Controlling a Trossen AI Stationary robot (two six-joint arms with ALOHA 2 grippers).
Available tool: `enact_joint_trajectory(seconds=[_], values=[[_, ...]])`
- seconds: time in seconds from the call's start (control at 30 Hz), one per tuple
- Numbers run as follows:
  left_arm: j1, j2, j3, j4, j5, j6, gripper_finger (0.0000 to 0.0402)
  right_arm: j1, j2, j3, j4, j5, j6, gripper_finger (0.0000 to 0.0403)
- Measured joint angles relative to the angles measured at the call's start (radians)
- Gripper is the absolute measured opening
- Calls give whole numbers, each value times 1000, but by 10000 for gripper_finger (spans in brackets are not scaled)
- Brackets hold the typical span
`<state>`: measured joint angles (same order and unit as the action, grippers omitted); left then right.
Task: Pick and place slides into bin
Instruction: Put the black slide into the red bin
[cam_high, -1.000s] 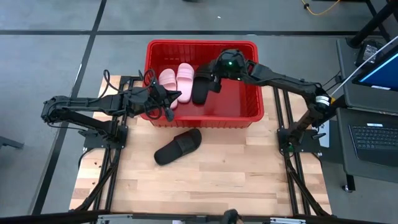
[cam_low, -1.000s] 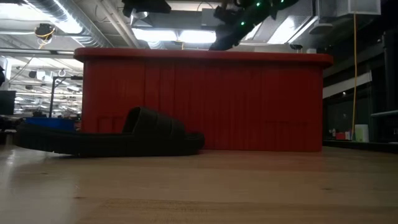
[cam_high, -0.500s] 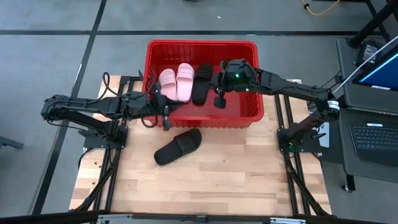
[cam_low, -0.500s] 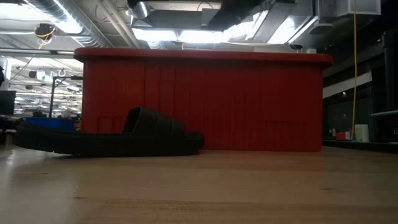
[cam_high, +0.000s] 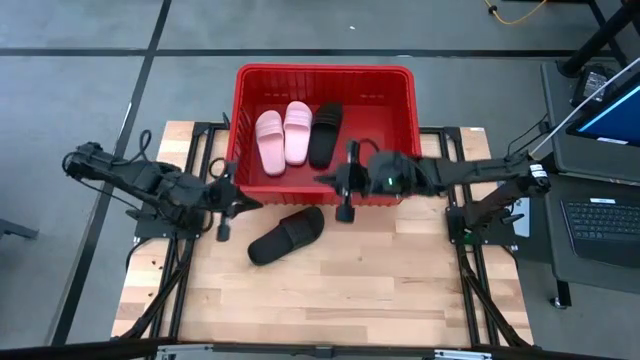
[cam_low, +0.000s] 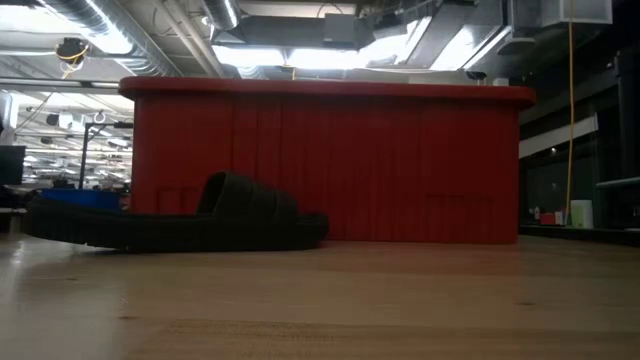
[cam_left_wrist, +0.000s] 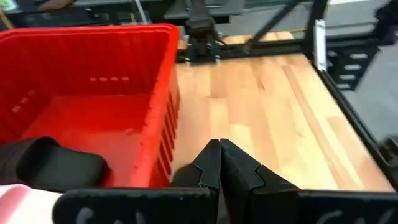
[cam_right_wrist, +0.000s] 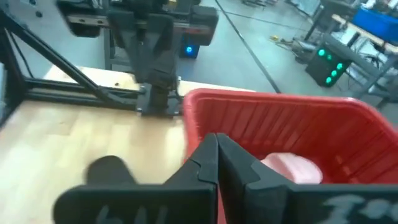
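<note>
The red bin (cam_high: 395, 95) stands at the table's far middle. In it lie two pale pink slides (cam_high: 284, 135) side by side and a black slide (cam_high: 325, 133), all soles down. A second black slide (cam_high: 287, 236) lies sole down on the wood in front of the bin, also in the low view (cam_low: 180, 222). My left gripper (cam_high: 248, 203) hovers shut near the bin's near left corner, left of that slide. My right gripper (cam_high: 325, 181) hovers shut over the bin's near wall. Both wrist views show the fingertips together, left (cam_left_wrist: 219, 163) and right (cam_right_wrist: 216, 155).
Bare wooden table (cam_high: 380, 290) lies open in front of the bin and the loose slide. Black frame rails (cam_high: 185, 280) run down both sides of the table. A desk with a laptop (cam_high: 605, 225) stands off the table's right side.
My right gripper has let go of the black slide, which already lay inside the bin beside the pink ones. It then drew back toward the near edge, over the bin's near wall. My left gripper has pulled away from the bin toward the table's left.
</note>
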<state>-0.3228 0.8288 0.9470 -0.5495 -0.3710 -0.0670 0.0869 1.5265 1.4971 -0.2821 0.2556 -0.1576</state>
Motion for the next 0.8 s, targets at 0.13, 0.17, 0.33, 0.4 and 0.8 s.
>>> enact_joint_trajectory(seconds=[0.13, 0.17, 0.33, 0.4, 0.8], values=[[-71, -20, 0, -77, -15, -40, 1, 139, 12, 0, -9, 147, 77, 3], [-84, -19, 0, -103, -16, -57, 1, 170, 20, 0, -8, 183, 96, 3], [-126, 14, 0, -214, -16, -174, 9, 300, 55, -1, -6, 339, 150, 3], [-137, 30, -8, -216, -17, -204, 14, 329, 68, -1, -6, 374, 185, 4], [-150, 61, -206, 3, -91, -300, 75, 350, 159, -1, -30, 379, 365, 5]])
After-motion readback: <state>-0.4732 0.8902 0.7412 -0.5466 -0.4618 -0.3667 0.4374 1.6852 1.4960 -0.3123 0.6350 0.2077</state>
